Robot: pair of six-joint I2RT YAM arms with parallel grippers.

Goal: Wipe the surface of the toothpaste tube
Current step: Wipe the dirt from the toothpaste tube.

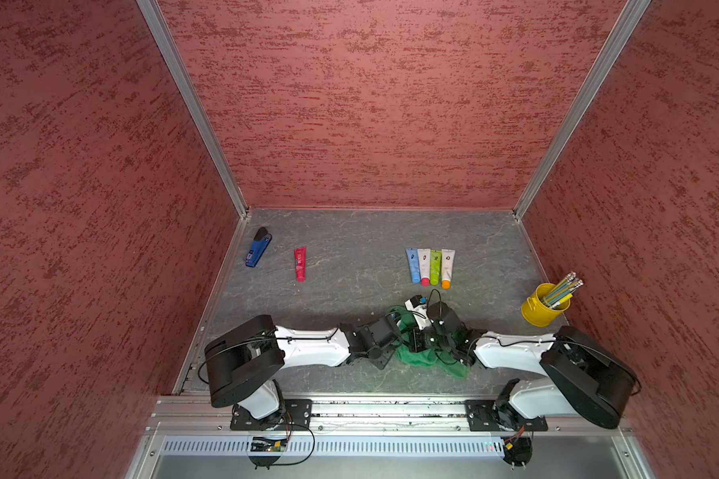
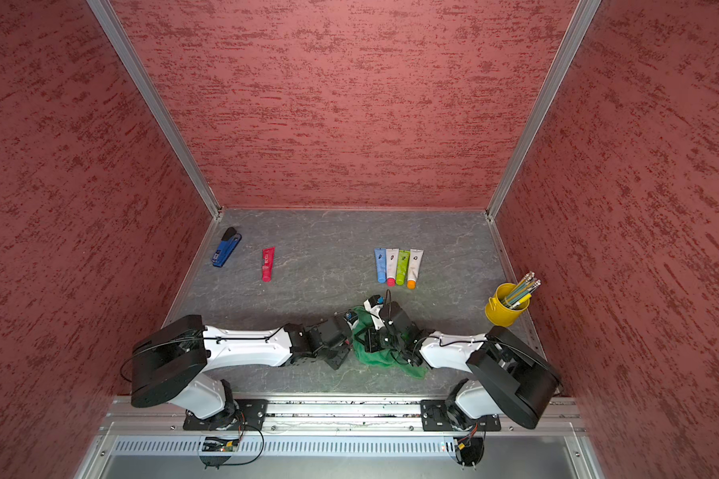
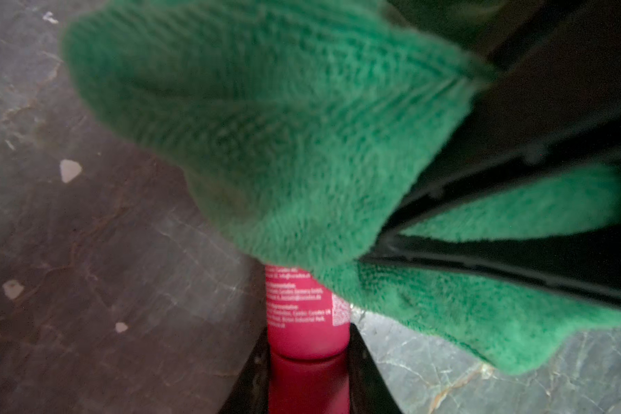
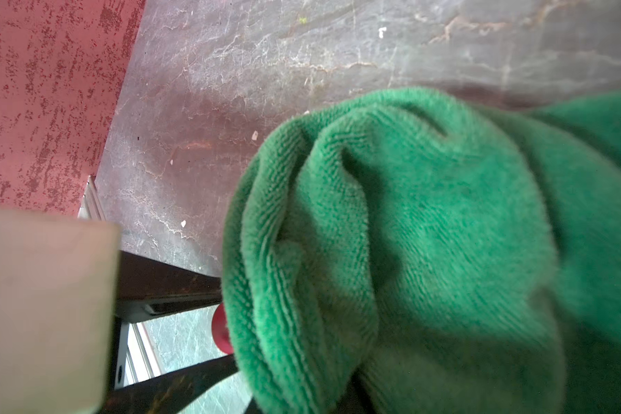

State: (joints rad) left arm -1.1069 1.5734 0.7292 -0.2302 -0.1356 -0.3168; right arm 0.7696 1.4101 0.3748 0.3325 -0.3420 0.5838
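My left gripper [image 3: 308, 358] pinches the pink toothpaste tube [image 3: 307, 322] at its cap end. My right gripper [image 3: 409, 236], just right of it, clamps the green cloth [image 3: 284, 143] draped over the tube

White arm links [image 1: 312, 352], black joint housings [image 1: 241, 365], thin black cables [image 1: 308, 339]

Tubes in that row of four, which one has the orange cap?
The cream tube at the row's end nearest the yellow bucket; its neighbours' caps are blue, red and green.
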